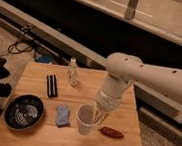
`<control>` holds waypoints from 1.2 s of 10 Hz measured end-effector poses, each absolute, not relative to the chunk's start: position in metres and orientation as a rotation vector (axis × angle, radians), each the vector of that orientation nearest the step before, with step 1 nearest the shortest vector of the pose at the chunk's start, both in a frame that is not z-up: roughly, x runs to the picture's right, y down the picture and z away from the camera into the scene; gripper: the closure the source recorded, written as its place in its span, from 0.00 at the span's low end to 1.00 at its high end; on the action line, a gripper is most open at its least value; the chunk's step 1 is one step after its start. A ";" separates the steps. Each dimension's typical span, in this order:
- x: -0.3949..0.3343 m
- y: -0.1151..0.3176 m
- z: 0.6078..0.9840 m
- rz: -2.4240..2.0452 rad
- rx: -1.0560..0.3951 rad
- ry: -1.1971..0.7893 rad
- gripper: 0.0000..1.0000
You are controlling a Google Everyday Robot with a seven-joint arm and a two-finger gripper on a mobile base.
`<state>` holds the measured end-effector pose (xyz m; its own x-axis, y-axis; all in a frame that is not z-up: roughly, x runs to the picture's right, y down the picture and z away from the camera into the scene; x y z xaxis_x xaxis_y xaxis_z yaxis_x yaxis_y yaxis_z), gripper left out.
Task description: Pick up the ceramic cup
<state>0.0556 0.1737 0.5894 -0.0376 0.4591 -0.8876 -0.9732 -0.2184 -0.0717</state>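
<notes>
Gripper (98, 117) down at the right rim of the ceramic cup (85, 120), upright on the worktop (81, 94) between blue cloth (62, 115) and reddish-brown item (111, 132). Hard to tell whether closed on it. Dark bowl (24, 111) far left.

White rounded arm (149, 77) (bulbous joint), pale gripper (98, 115) at cup rim.
</notes>
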 end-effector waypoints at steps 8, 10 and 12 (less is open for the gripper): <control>0.044 0.150 0.574 1.530 -1.022 0.689 1.00; 0.041 0.144 0.571 1.523 -1.024 0.681 1.00; 0.034 0.134 0.567 1.512 -1.023 0.671 1.00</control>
